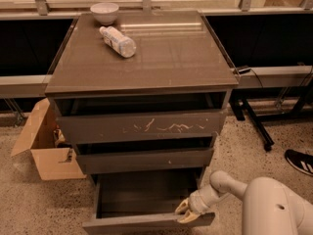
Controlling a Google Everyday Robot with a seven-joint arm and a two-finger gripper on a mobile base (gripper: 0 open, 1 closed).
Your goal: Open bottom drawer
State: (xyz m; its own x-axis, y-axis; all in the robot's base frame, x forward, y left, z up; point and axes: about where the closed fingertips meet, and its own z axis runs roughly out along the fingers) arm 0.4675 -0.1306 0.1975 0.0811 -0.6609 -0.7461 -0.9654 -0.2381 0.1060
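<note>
Box of brown cardboard [46,153], flaps open, on floor left of dark grey-brown three-drawer cabinet [142,70]; out of the way. White bowl [104,12] and clear plastic bottle [117,41] on cabinet top. Bottom drawer [142,223] at cabinet's foot, partly out. Gripper [187,212] at its front's right top edge, likely because the front has no handle; clenched or released, cannot tell. Black shoe [299,160] on floor right of cabinet, no obstruction.

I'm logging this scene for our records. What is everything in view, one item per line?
cabinet: one, dark grey-brown, centre
bottom drawer: one, dark grey-brown, lowest, pulled out
bowl: one, white, cabinet top, back left
bottle: one, clear, lying on cabinet top near bowl
cardboard box: one, brown, floor left of cabinet
shoe: one, black, floor, far right
arm: one, white, lower right
claw: one, yellowish, at bottom drawer's front, right end
</note>
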